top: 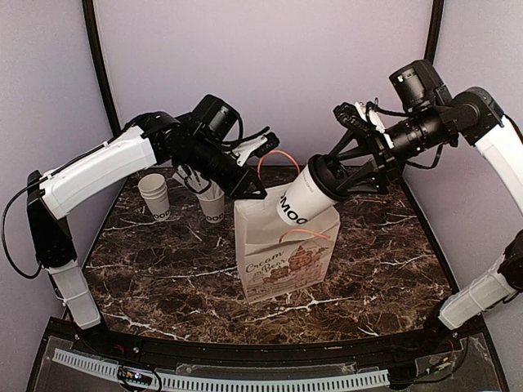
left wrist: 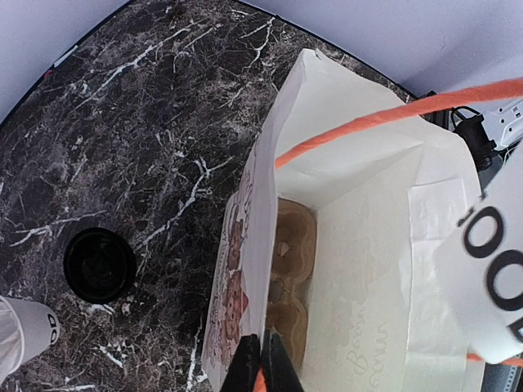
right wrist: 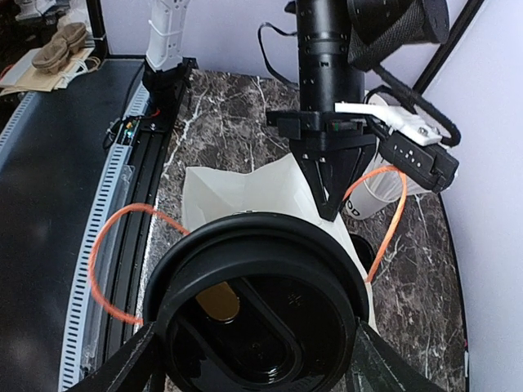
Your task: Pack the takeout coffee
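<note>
Right gripper is gripping takeout coffee, tilted over paper bag. Left gripper is pinching shut on the bag's rim; black lid is lying alongside.

The dark, white-veined stone counter looks polished. The tall white paper bag is matt and creased, with orange cord handles. The small white paper cup wears a glossy, smooth black plastic dome lid.

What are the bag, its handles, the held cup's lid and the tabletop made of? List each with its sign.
Bag: matte white paper; creased, folded rim, printed front.
Handles: thin orange cord, probably twisted paper or string.
Takeout coffee lid: glossy black plastic, by its moulded shape and sheen.
Tabletop: dark, white-veined marble look; stone or laminate, unclear.
</note>
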Robot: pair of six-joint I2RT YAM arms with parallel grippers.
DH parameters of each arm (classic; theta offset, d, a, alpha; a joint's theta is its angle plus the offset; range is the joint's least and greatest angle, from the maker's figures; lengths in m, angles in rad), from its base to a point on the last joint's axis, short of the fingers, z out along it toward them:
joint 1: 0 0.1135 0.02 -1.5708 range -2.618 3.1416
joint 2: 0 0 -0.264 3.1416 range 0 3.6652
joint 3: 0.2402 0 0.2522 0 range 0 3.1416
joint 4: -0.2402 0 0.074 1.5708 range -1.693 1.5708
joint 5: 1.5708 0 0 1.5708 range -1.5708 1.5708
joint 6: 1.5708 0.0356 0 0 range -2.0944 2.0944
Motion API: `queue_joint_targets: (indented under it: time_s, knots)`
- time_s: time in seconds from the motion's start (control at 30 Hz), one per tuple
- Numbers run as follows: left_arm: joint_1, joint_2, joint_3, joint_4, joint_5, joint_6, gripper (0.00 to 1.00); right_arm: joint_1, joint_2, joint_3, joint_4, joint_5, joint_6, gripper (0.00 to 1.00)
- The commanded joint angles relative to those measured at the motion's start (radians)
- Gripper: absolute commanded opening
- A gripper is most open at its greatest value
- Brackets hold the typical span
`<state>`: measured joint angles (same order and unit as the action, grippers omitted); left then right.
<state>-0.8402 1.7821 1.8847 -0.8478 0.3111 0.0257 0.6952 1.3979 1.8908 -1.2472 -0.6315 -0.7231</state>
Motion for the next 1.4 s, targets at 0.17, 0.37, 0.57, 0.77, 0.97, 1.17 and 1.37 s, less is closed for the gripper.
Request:
queue_joint_targets:
  time_s: [0.17, 0.37, 0.57, 0.77, 0.97, 1.17, 1.37]
  knots:
    - [-0.014, -0.065, 0.042, 0.013, -0.077, 0.087, 0.00, 0.111, 0.087, -0.029, 0.131, 0.290, 0.028, 0.68]
    - [-0.067, -0.055, 0.056, 0.003, -0.163, 0.085, 0.09, 0.171, 0.102, -0.070, 0.149, 0.402, 0.042, 0.68]
    - [-0.100, -0.071, 0.077, 0.013, -0.188, 0.063, 0.34, 0.224, 0.048, -0.178, 0.163, 0.450, 0.019, 0.68]
    - [-0.107, -0.160, 0.037, 0.110, -0.102, 0.030, 0.47, 0.240, 0.003, -0.289, 0.144, 0.452, -0.009, 0.68]
    - [-0.104, -0.257, -0.083, 0.231, -0.220, 0.009, 0.52, 0.249, -0.012, -0.343, 0.119, 0.491, -0.059, 0.67]
    - [-0.042, -0.287, -0.171, 0.353, -0.334, -0.002, 0.54, 0.276, -0.006, -0.340, 0.102, 0.515, -0.120, 0.65]
    - [-0.010, -0.252, -0.196, 0.414, -0.335, -0.012, 0.54, 0.323, -0.019, -0.325, 0.068, 0.535, -0.159, 0.66]
